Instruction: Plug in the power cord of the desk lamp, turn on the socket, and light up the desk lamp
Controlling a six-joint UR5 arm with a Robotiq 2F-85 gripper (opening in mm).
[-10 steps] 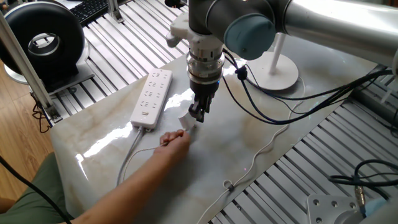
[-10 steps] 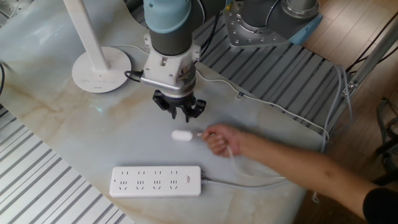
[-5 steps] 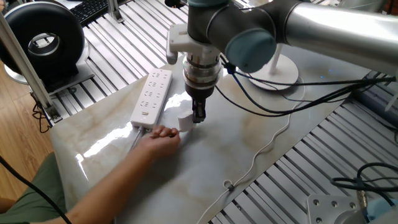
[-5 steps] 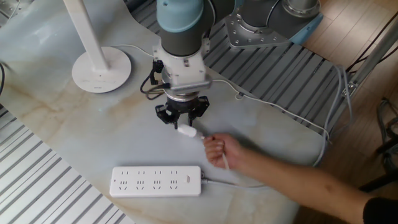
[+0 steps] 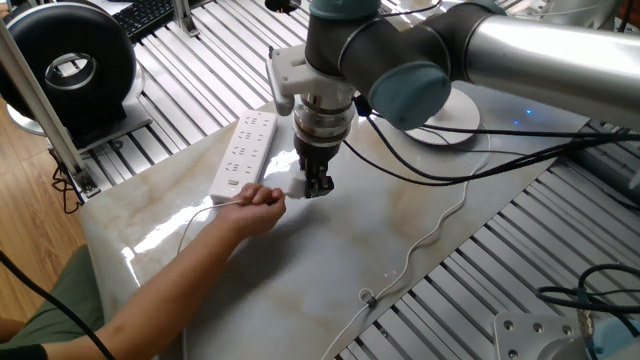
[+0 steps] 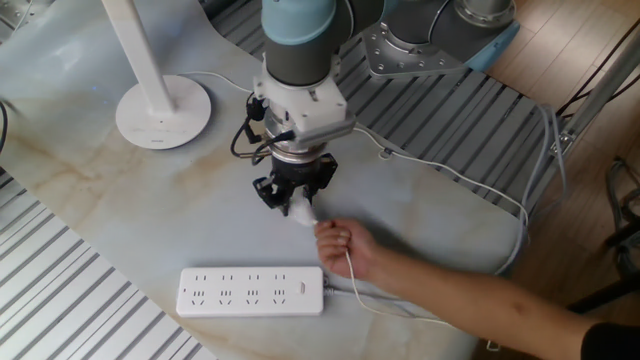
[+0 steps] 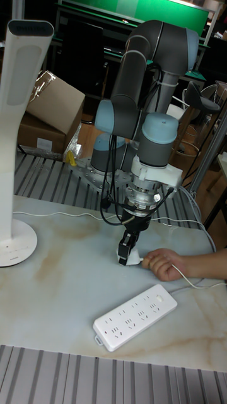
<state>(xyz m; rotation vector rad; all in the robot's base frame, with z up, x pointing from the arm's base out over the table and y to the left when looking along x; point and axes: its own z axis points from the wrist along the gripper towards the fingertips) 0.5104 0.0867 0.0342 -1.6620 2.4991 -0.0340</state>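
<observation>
White plastic, a small square plug block (image 6: 300, 210) at the end of the thin white power cord (image 6: 352, 287), now sits between the fingers of the tool (image 6: 292, 196), whose jaws have not yet closed onto it. One second ago the block was held up over the pale marbled counter (image 6: 120, 220), offered by a person's bare hand (image 6: 345, 249), with the tool hovering open above it. Since then the tool has shifted toward the socket side, and the hand has slid back along the cord, now gripping the cable just beside the block at roughly 4 o'clock from the tool in the other fixed view.

Judgement: the handover is nearly complete; the plug is not yet secured or inserted. The hand holds the cord close to the block, so a clean carry likely depends on its release.

The long white rectangular power strip (image 6: 251, 291) lies on the counter at 6 o'clock from the tool, near but apart, with no plug in any outlet. The white desk lamp with round disc base (image 6: 163, 110) stands at 10 o'clock, well apart; whether it is lit cannot be seen.

Markings: none legible. The strip shows only outlet holes and a small switch; no brand can be read on arm, lamp or strip.
</observation>
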